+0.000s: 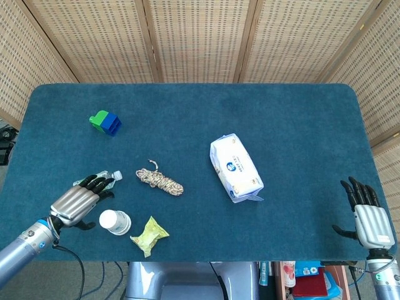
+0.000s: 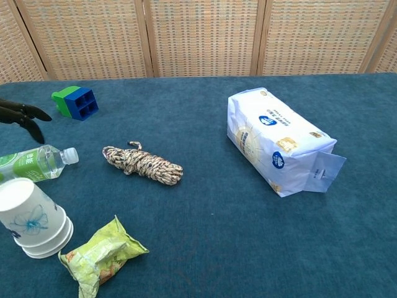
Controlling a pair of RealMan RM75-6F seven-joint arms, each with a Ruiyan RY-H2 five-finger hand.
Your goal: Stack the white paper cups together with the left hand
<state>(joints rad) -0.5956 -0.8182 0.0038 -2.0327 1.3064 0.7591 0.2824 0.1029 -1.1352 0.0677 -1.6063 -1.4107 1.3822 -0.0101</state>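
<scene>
Two white paper cups [image 1: 115,221] stand nested mouth-down near the table's front left; the chest view shows the upper cup [image 2: 30,214] with a blue flower print seated over the lower one. My left hand [image 1: 78,201] lies just left of the stack, apart from it and holding nothing. Its dark fingers [image 2: 22,117] reach out above a small water bottle [image 1: 103,180]. My right hand [image 1: 369,215] hovers over the table's front right corner, fingers spread, empty.
The water bottle [image 2: 34,162] lies on its side behind the cups. A green snack packet [image 2: 99,254] lies right of the stack. A rope coil [image 1: 160,179], a white tissue pack [image 1: 235,167] and a green-blue block [image 1: 105,121] sit further off.
</scene>
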